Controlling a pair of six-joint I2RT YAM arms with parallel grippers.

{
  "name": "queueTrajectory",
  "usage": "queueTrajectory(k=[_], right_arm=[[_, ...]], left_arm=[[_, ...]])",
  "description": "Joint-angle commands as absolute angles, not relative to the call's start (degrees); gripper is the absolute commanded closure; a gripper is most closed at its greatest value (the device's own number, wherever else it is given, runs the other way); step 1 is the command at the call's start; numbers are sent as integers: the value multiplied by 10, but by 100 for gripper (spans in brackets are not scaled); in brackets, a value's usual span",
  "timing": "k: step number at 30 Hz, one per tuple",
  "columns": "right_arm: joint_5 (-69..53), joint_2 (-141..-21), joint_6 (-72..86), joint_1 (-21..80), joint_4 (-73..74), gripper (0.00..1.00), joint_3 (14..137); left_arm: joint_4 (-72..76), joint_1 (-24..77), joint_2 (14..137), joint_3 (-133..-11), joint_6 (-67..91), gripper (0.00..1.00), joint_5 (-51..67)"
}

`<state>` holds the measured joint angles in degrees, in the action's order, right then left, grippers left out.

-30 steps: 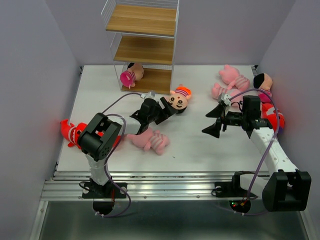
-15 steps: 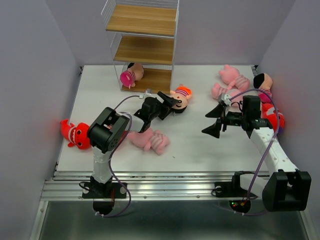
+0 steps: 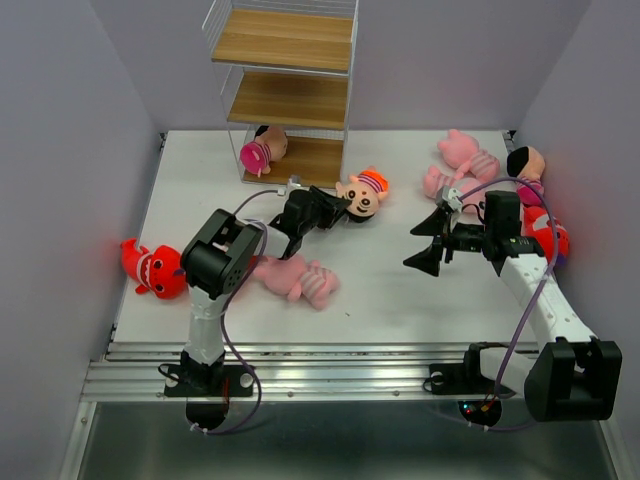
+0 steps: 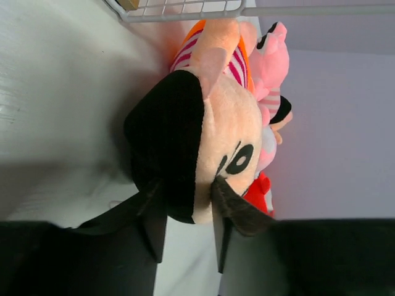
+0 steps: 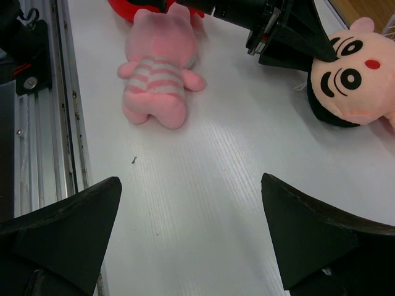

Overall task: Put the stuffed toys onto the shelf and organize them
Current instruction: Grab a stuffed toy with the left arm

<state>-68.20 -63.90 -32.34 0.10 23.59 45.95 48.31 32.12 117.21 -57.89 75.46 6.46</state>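
Step in hand: pickup of one toy by the left arm. The left gripper (image 3: pixel 335 207) is at the orange-clad doll (image 3: pixel 362 193), which lies on the table (image 3: pixel 400 300) just right of the shelf (image 3: pixel 290 100) foot. In the left wrist view its fingers (image 4: pixel 154 222) stand narrowed on the lower edge of the doll's head, one on the dark hair and one on the face, both touching. The right gripper (image 3: pixel 425 245) hangs over bare table with its fingers spread wide and nothing between them. A second doll (image 3: pixel 262 150) lies on the bottom board; the upper two boards are bare. Judgement: the next move calls for a firm pinch, a lift clear of the table, then a carry around the wire frame to a board, likely beside the matching doll.
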Motion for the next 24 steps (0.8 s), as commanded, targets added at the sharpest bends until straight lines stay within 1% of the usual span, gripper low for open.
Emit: queueTrajectory(k=[1,2,4,6,7,8,9,14,16,21,22,24], right_arm=[[-696,-637,-330,6,232,0,475],[-697,-637,-330,6,232,0,475],[-697,-636,-330,6,231,0,475],[-697,-636,-330,6,232,0,475],[-696,-636,-330,6,231,0,476],[-696,-636,-330,6,231,0,475],[-696,-636,-330,6,231,0,476],[-693,-636,-330,6,232,0,475],[-693,-636,-331,6,233,0,477],[-689,-630,-365,6,257,0,481],[-686,-628,-370,6,259,0,482],[-679,-623,-384,6,263,0,479]], left_arm=[[542,315,1183,-579,755,63,85],[548,314,1186,-575,754,69,90],[556,311,1191,-572,747,75,100],[559,310,1194,-577,741,83,112],[561,310,1196,-579,737,85,119],[558,309,1201,-583,729,97,125],[555,308,1201,-591,724,100,129],[548,308,1188,-604,673,100,162],[528,308,1175,-608,627,100,178],[391,316,1101,-613,477,100,207],[339,323,1078,-615,414,100,210],[286,331,1054,-618,352,100,207]])
